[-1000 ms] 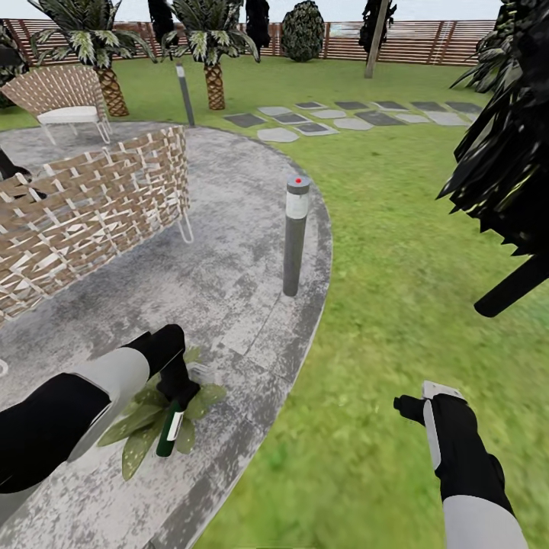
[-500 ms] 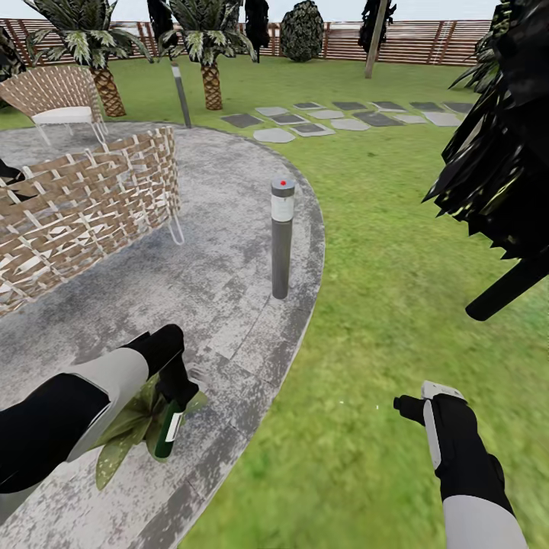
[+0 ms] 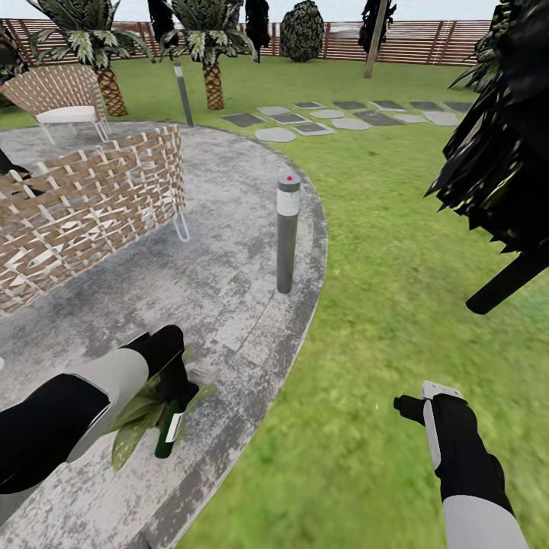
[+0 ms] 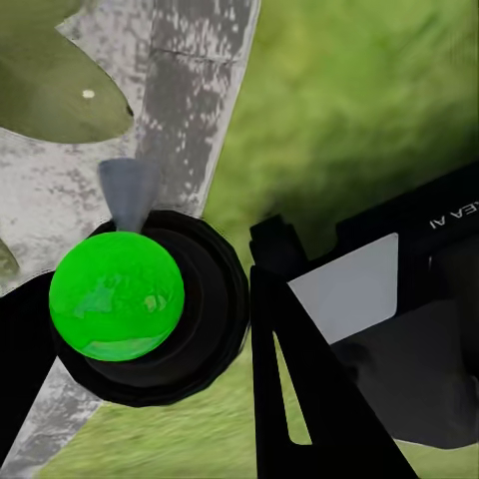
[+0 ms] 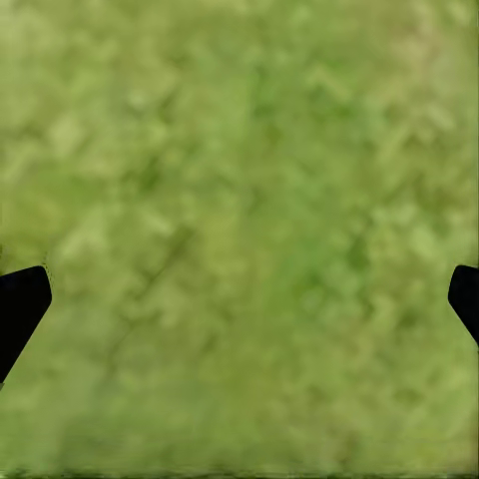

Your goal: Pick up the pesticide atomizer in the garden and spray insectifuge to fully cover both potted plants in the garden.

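Pesticide atomizer in left jaws, hiding potted plant; right jaws spread.

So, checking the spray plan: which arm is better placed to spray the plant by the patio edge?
Left. Its tool already holds the atomizer right over the plant. The right tool hangs empty over grass, well off to the side.

Two robot arms, each black with a pale grey forearm section; black left gripper; black right gripper with a light grey panel; white lettering on one black casing.
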